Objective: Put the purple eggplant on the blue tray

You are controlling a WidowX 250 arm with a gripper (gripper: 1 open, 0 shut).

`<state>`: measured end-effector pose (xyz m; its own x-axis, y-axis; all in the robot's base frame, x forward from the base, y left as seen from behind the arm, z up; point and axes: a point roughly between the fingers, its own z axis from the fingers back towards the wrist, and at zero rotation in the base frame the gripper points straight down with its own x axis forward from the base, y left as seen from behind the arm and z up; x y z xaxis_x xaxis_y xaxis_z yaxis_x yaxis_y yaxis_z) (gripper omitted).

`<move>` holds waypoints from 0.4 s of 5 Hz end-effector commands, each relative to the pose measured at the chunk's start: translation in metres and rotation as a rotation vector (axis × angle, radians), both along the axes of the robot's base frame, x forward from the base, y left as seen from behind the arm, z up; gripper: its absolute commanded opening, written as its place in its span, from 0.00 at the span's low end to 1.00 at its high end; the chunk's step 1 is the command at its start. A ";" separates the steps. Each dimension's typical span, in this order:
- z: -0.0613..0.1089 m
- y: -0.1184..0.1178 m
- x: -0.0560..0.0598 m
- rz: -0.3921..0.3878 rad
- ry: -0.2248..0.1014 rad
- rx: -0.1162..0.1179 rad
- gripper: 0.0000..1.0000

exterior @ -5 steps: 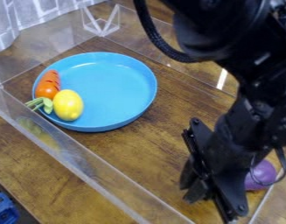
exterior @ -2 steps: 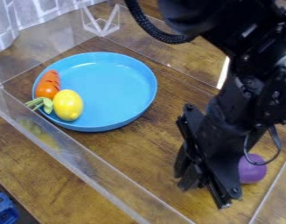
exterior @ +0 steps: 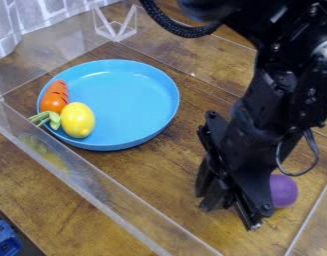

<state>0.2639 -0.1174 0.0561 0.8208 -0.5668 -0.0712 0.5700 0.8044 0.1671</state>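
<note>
The blue tray (exterior: 132,95) lies at the left of the wooden table. The purple eggplant (exterior: 283,190) shows at the lower right, peeking out from behind the black arm, well away from the tray. My gripper (exterior: 262,202) hangs low over the table at that spot. Its fingers are mostly hidden by the arm's own body, but they look shut on the eggplant, which travels with them. Only the eggplant's rounded purple end is visible.
A yellow lemon (exterior: 78,119) and an orange carrot (exterior: 55,97) rest on the tray's left side. Clear plastic walls (exterior: 72,170) run along the front and left of the table. A clear stand (exterior: 116,20) is at the back.
The arm has shifted left toward the tray, and the eggplant has moved left with it. The tray, lemon and carrot have not moved.
</note>
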 end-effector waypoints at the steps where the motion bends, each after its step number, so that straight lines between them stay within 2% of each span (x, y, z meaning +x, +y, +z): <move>1: 0.027 -0.001 0.011 0.017 -0.083 -0.058 0.00; 2: 0.026 0.000 0.010 0.019 -0.080 -0.067 0.00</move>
<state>0.2649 -0.1169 0.0556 0.8239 -0.5630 -0.0648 0.5658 0.8111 0.1483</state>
